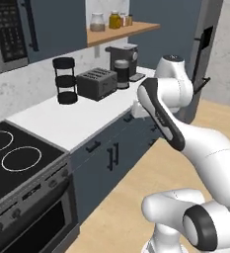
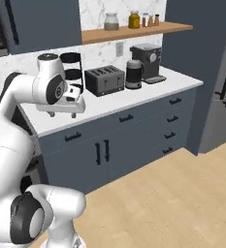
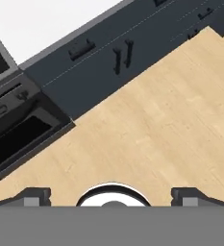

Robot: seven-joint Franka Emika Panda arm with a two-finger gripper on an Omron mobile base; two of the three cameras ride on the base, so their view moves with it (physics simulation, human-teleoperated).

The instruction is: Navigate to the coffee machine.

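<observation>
Stove [image 1: 18, 163] cut by frame edge, shelf jars [image 2: 134, 19] too small to identify

The coffee machine [image 2: 147, 62] looks like matt dark grey plastic with a silvery metal top trim. Left of it, the kettle [image 2: 133, 74] is glossy black and silver, and the toaster [image 2: 104, 80] dull grey metal. The surface [image 2: 134, 97] beneath is smooth matt white. The floor [image 3: 152, 129] shows pale wood grain.

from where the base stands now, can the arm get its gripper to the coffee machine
Probably not yet. The coffee machine sits at the counter's far end, with the toaster between, while the gripper hangs folded near the stove end.
</observation>
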